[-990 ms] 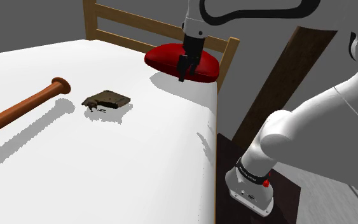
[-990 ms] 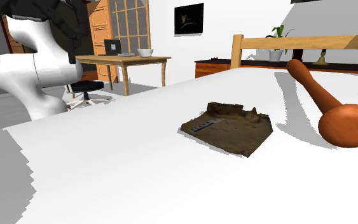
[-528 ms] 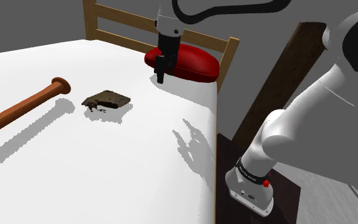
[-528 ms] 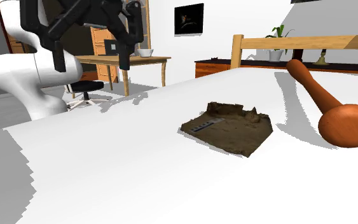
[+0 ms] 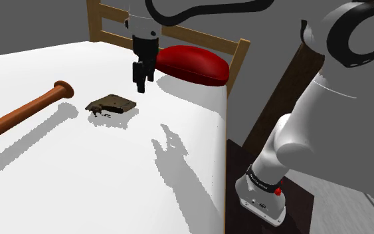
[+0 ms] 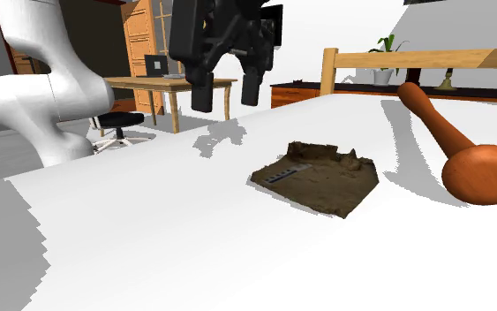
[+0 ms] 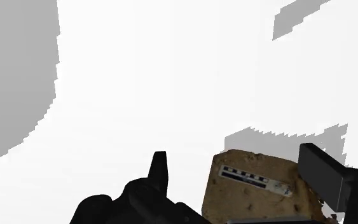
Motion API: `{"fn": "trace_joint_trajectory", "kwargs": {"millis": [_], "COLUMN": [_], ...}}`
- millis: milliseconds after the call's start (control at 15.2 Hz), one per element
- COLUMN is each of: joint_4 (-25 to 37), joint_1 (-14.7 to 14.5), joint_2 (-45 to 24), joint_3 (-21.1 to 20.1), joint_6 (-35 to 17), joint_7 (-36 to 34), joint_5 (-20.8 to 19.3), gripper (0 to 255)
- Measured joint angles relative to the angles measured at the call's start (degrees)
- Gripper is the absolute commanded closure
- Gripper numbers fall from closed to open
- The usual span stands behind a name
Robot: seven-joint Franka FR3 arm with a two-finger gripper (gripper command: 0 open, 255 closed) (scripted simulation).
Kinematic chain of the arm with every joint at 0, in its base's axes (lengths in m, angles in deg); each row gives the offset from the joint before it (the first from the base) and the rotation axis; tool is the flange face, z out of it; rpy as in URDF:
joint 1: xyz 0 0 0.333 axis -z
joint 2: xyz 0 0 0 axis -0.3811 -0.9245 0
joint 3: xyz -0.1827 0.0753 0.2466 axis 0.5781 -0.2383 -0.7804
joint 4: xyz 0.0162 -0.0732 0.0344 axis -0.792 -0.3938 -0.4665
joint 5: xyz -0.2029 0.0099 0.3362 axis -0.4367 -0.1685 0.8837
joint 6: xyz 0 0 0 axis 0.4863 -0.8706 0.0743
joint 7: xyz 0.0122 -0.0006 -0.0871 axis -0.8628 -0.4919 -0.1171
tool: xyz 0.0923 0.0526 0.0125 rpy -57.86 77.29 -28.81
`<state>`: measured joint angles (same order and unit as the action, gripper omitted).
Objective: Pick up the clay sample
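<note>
While the end effector [image 5: 140,85] hovers, clay sample [image 5: 113,104] lies beneath, untouched.

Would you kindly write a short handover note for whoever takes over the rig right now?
Claw: open, empty, hovering over the bed close to the clay.
Clay: brown flat slab lying on the bed between the bat and the red pillow. In the wrist view it lies beyond the gap between the fingers, untouched.
Done: approach roughly lined up.
Left: lower onto the clay, close, lift.
</note>
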<state>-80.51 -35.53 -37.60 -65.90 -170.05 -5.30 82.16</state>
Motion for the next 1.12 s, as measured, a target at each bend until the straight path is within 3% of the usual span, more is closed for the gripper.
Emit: {"fn": "trace_joint_trajectory", "kwargs": {"millis": [528,1122], "joint_4": [15.64,12.24], "joint_1": [-6.12,-6.73], "joint_2": [-14.57,-16.7], "joint_3": [-4.72,-4.95], "joint_6": [2.9,-2.28], "joint_7": [0.6,0.3], "joint_5": [-5.61,-6.69], "gripper": [0,0]}}
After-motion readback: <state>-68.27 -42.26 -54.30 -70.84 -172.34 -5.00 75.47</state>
